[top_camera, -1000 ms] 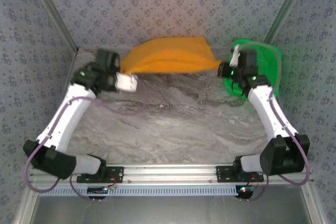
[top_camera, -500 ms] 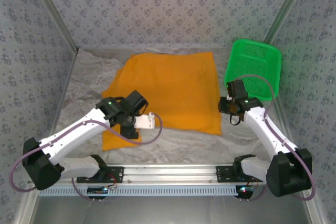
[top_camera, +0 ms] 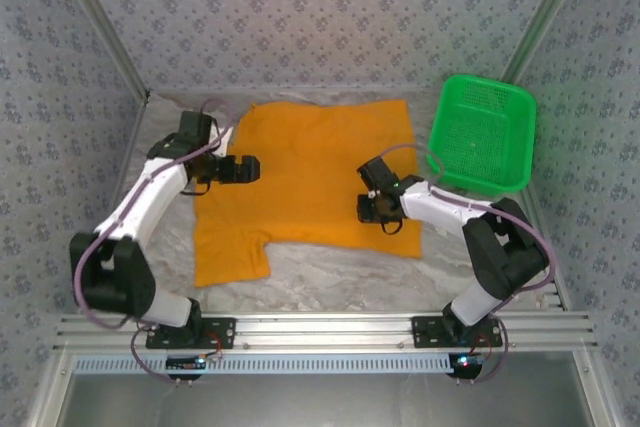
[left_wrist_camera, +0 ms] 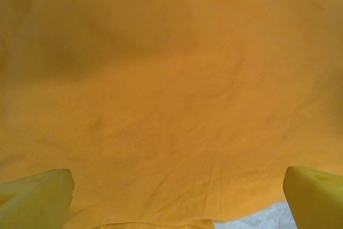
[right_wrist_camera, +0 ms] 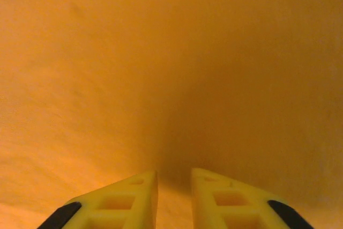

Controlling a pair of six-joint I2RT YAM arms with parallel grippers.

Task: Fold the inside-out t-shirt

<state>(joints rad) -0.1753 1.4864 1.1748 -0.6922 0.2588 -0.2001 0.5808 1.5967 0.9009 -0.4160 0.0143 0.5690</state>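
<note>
The inside-out t-shirt [top_camera: 310, 182] lies spread flat on the table, orange-yellow, with one short sleeve [top_camera: 230, 257] pointing to the near left. My left gripper [top_camera: 240, 169] hovers over the shirt's left edge, its jaws wide open and empty; in the left wrist view [left_wrist_camera: 176, 178] wrinkled orange cloth [left_wrist_camera: 171, 79] lies below them. Over the shirt's right part my right gripper [top_camera: 370, 209] points down close to the cloth. Its yellow fingers [right_wrist_camera: 134, 197] stand a narrow gap apart, open, with smooth cloth [right_wrist_camera: 161, 52] beneath and nothing pinched.
A green plastic mesh basket [top_camera: 483, 137] stands at the back right, just right of the shirt. Bare marbled table [top_camera: 330, 272] runs along the near side up to the rail. Patterned walls close in the left, back and right.
A second ago both grippers held the shirt stretched in the air at the back. It now lies flat, both grippers have let go, and the right one has moved inward over it.
</note>
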